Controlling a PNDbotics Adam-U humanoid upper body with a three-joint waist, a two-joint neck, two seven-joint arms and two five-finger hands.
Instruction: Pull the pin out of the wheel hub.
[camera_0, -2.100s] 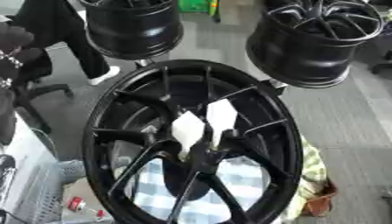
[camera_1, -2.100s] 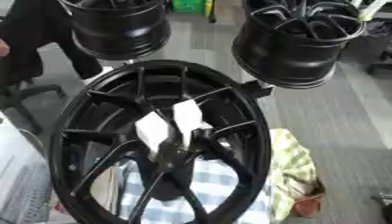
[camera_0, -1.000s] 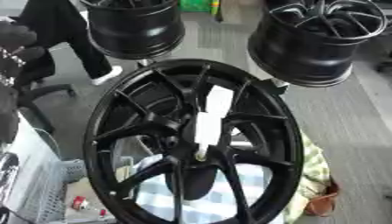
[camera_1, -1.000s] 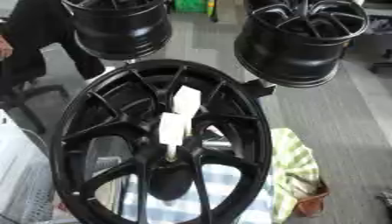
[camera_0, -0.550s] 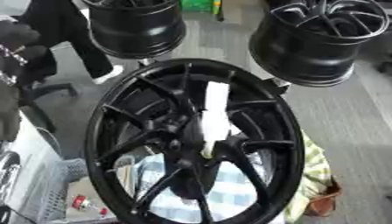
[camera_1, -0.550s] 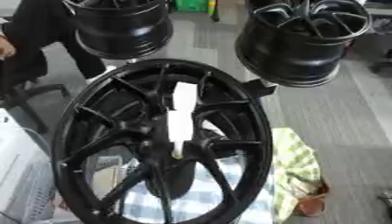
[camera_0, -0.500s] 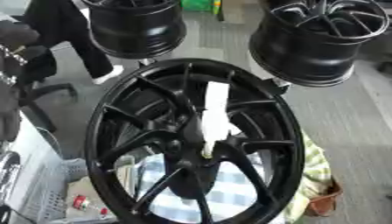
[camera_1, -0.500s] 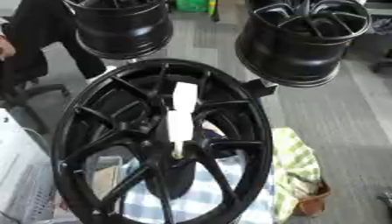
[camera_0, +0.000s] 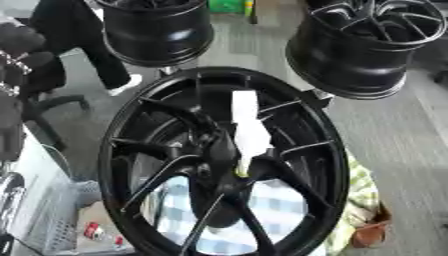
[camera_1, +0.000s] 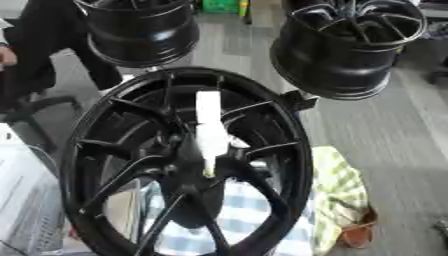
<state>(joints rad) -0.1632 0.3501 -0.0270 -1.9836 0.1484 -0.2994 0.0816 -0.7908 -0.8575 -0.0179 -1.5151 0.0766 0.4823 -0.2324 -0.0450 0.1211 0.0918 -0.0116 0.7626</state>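
A large black spoked wheel hub (camera_0: 297, 150) stands tilted in the middle of the view. Two white-headed pins stand at the hub's centre, one behind the other, and the nearer ends in a small yellowish tip (camera_0: 241, 172). Behind the spokes, a dark rounded shape (camera_0: 216, 212) sits below the centre.
Two more black wheel hubs stand behind, at back left (camera_0: 157, 30) and back right (camera_0: 367, 45). A blue-checked cloth (camera_0: 271, 205) lies under the hub and a yellow-green cloth (camera_1: 337, 190) at its right. A wire basket (camera_0: 61, 220) sits lower left.
The two white pins showed splayed in a V two seconds ago. They now line up one behind the other, and in the last half second they have barely moved.
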